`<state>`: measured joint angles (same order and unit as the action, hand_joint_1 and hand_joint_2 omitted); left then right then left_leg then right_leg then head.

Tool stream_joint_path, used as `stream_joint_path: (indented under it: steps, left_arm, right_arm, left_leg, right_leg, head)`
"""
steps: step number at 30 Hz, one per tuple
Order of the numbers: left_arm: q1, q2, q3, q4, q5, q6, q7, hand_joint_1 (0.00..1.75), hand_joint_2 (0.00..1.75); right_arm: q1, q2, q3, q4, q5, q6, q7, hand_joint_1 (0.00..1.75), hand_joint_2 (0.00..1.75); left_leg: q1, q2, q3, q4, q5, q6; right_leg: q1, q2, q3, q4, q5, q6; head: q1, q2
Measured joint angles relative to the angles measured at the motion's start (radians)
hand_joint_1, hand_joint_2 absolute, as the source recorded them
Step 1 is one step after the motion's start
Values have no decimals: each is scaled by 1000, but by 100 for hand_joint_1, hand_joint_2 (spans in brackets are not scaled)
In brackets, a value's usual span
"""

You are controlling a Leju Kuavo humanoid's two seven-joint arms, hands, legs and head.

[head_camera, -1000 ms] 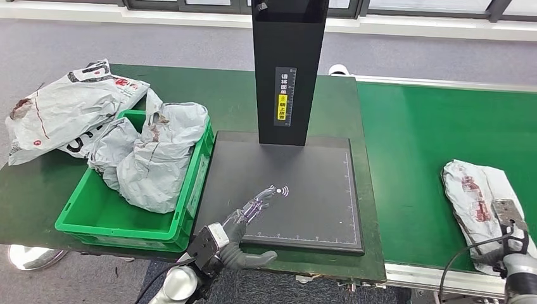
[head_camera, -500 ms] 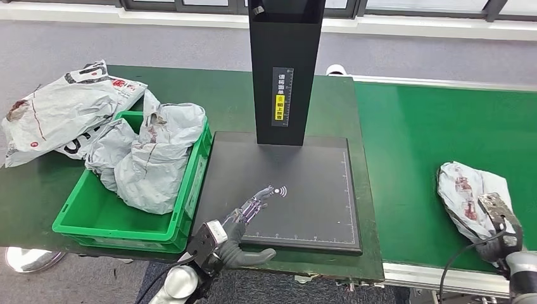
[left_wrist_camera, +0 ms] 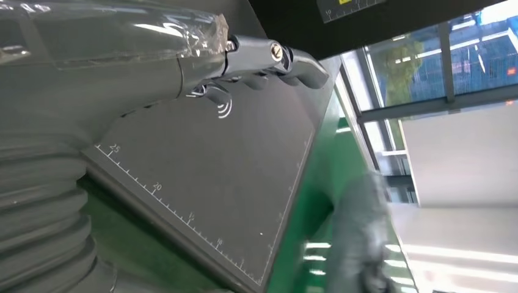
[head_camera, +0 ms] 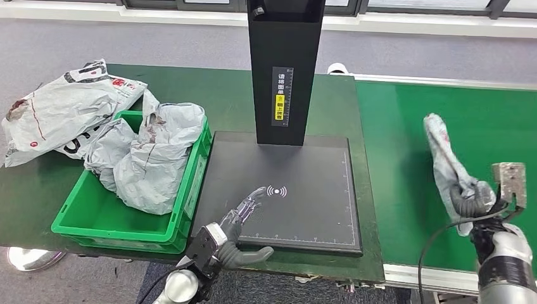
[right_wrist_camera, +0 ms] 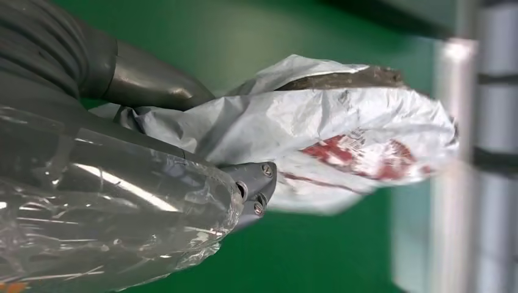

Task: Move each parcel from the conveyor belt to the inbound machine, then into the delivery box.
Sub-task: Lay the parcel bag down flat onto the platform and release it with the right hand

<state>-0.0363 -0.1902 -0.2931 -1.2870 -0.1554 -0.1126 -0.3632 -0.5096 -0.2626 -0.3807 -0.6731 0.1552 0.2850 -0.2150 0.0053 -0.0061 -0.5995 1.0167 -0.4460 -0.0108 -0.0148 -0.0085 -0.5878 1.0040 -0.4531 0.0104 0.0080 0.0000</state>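
Observation:
My right hand [head_camera: 476, 201] grips a grey plastic parcel [head_camera: 447, 160] with red print and holds it up above the green conveyor belt [head_camera: 437, 114]; the parcel stands on edge. In the right wrist view the thumb and fingers [right_wrist_camera: 250, 183] clamp the crumpled parcel [right_wrist_camera: 342, 146]. My left hand [head_camera: 235, 227] lies flat and empty, fingers stretched out, over the near left corner of the inbound machine's black scan plate [head_camera: 304, 196]. The left wrist view shows its fingers [left_wrist_camera: 269, 58] above the plate [left_wrist_camera: 244, 177]. The green delivery box [head_camera: 85, 218] holds several grey parcels [head_camera: 149, 155].
The machine's black column [head_camera: 285, 63] rises at the back of the plate. Another grey parcel [head_camera: 60, 111] lies on the table behind the box, at the far left. A metal rail [head_camera: 430, 278] edges the belt's near side.
My right hand has closed on the parcel and lifted it off the belt, tipping it from flat to on edge. The left hand has stayed put over the plate.

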Motion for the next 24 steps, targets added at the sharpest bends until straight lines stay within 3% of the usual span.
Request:
stream_joint_path:
  steps: [5,12,17,24]
  left_arm:
    - [1,-24,15,-1,-22,0,1,0,175]
    - [1,-42,27,-10,-37,-7,-5,0,175]
    - [4,-45,30,-52,-37,-9,-7,0,175]
    - [43,-46,42,-161,-1,0,-15,0,175]
  right_arm:
    - [70,71,73,-297,-82,-73,10,175,175]
    - [167,156,273,-607,-60,-134,5,175,175]
    - [206,211,459,-683,15,-141,35,175,175]
    - [237,285,692,-633,37,-161,35,175,175]
  left_leg:
    - [0,1,0,0,-1,0]
    - [1,1,0,-1,-1,-1]
    - [1,2,0,-1,-1,-1]
    - [1,1,0,-1,-2,-2]
  right_leg:
    - [0,1,-1,0,-1,0]
    - [1,1,-1,0,-1,-1]
    - [1,2,-1,1,-1,-1]
    - [1,1,-1,1,-3,-4]
  head:
    - [0,0]
    - [0,0]
    - [0,0]
    - [0,0]
